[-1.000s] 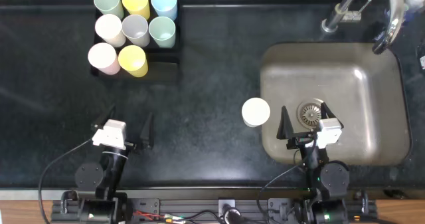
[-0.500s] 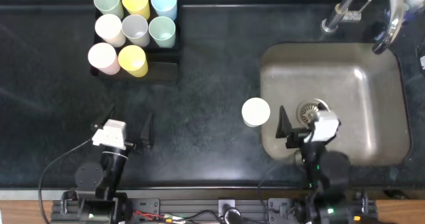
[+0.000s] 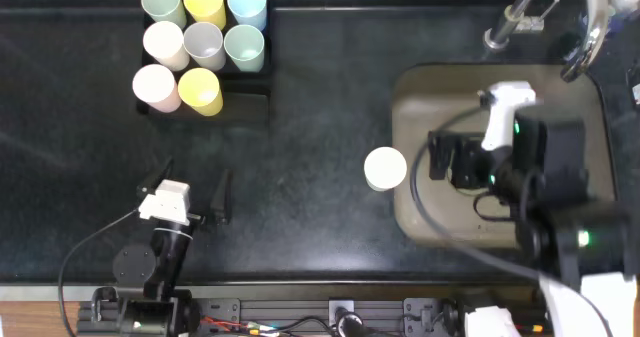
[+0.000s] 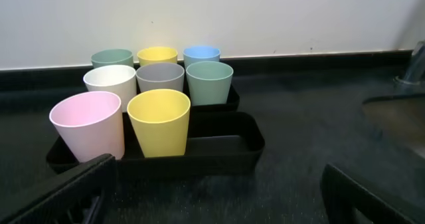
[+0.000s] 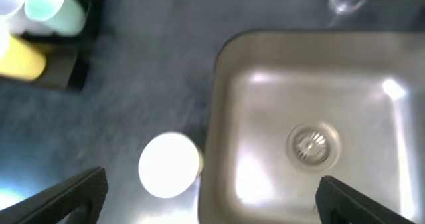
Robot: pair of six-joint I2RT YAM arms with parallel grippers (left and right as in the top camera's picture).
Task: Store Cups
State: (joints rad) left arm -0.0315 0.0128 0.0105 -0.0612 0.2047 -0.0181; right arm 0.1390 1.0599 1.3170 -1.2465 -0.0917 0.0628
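Right gripper [image 5: 212, 184], fingers apart, has risen high over the sink [image 3: 400, 117]. White cup [image 3: 385, 168] stands at frame centre on the desk, unstored; tray [image 3: 252, 107] upper left. Left gripper [image 3: 193, 179], fingers apart, unmoved.

Print on cups [image 4: 158, 121]: none legible, sides plain.
Label on tray [image 4: 226, 147]: none legible.
Markings on sink [image 5: 372, 71], counter [image 3: 320, 127]: none readable.

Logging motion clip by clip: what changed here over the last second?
The right gripper rose high above the sink edge, open, holding nothing. The left gripper, the white cup beside the sink and the racked cups stayed put.
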